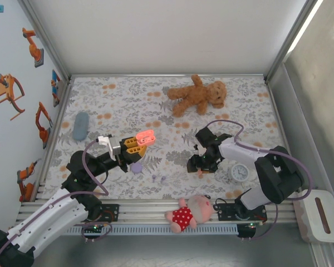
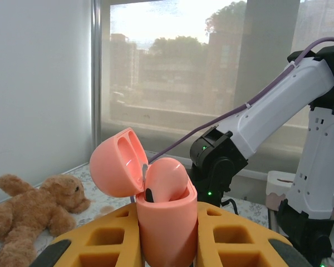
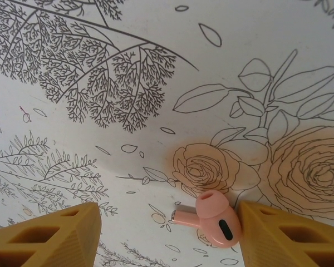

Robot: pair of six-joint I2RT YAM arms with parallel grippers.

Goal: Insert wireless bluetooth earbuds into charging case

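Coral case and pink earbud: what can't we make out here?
- Coral case, left wrist view: base cut off by the bottom edge; its rim hides whether both sockets are filled.
- Pink earbud, right wrist view: touching the right gripper's finger or just beside it, cannot tell; the fingers run off the bottom edge.
- Lilac specks, top view: too small to identify.

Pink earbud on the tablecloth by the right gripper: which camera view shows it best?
Right wrist. The pink earbud lies large and sharp on the floral cloth, stem pointing left, between the fingers of the open right gripper, close against one. The top external view shows it as a tiny pink speck under that gripper.
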